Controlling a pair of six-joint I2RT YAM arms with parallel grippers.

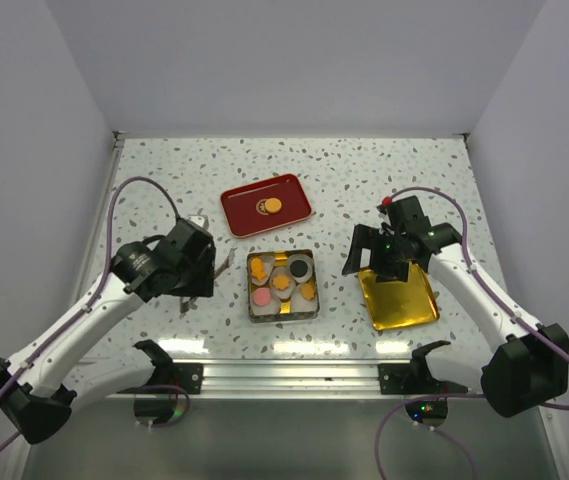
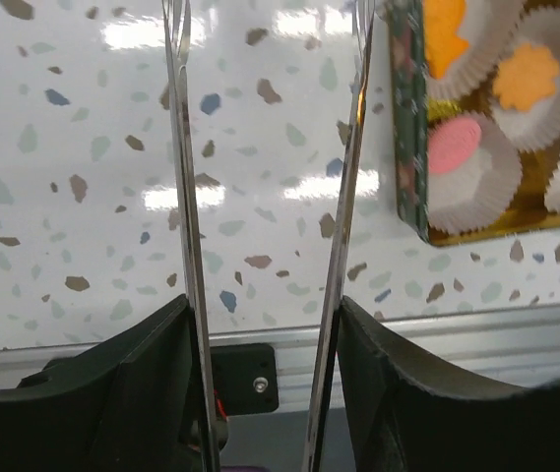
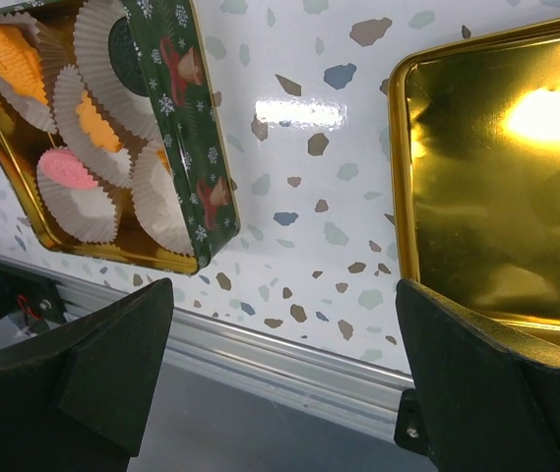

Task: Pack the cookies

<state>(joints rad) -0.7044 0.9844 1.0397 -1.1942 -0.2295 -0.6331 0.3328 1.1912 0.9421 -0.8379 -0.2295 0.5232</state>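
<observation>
An open green tin (image 1: 282, 317) in the middle holds cookies in white paper cups: orange ones (image 1: 260, 270), a pink one (image 1: 261, 297) and a dark one (image 1: 300, 268). One orange cookie (image 1: 272, 206) lies on the red tray (image 1: 242, 212) behind it. My left gripper (image 1: 204, 272) holds metal tweezers (image 1: 222, 268) just left of the tin. In the left wrist view the tweezers' blades (image 2: 183, 197) stand apart with nothing between them, and the pink cookie (image 2: 454, 144) shows at right. My right gripper (image 1: 369, 262) is open and empty between tin and lid.
The gold tin lid (image 1: 404, 305) lies upside down right of the tin, partly under my right gripper; it also shows in the right wrist view (image 3: 496, 177). The tin's green wall (image 3: 186, 108) is at left there. An aluminium rail (image 1: 284, 375) runs along the near edge.
</observation>
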